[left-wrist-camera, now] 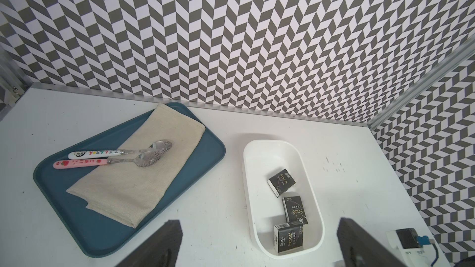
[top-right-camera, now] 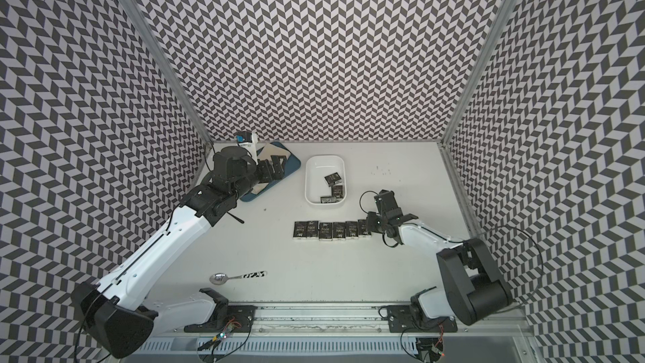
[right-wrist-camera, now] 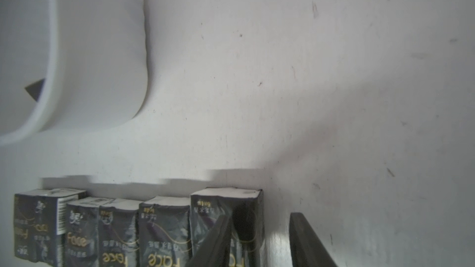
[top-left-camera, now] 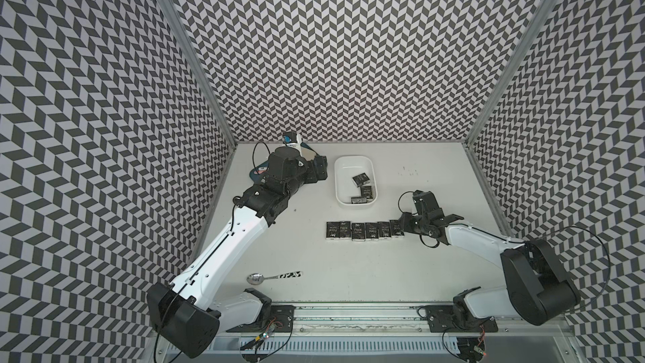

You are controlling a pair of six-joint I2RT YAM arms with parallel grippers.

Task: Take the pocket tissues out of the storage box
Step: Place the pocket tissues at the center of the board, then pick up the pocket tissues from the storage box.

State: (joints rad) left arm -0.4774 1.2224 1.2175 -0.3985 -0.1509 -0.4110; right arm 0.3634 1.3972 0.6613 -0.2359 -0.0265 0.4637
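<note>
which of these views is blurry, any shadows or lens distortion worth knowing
Right wrist view: soft all over, the storage box rim smeared, print on the row of pocket tissues hazy, a broad shadow on the table. Left wrist view: crisp, print legible on the boxed packets. Both top views: wide-angle lens slightly bows the wall rails.

The walls (top-left-camera: 331, 47) carry a dark grey and white chevron pattern. The bench (top-left-camera: 349, 274) is plain white with a few dark specks. The storage box (top-left-camera: 345, 171) is plain white. The pocket tissues (top-left-camera: 357, 232) are black with white ends and pale gold "Face" lettering. The tray (left-wrist-camera: 64, 175) is blue and the cloth (left-wrist-camera: 144, 175) is beige. The white-handled spoon (left-wrist-camera: 95, 153) shows a panda and coloured letters; the pink-handled spoon (left-wrist-camera: 79, 163) shows red strawberries. The silver spoon (top-left-camera: 256, 278) has a black-and-white patterned handle. The left arm (top-left-camera: 227, 246) and right arm (top-left-camera: 478, 239) are white with black joints.
</note>
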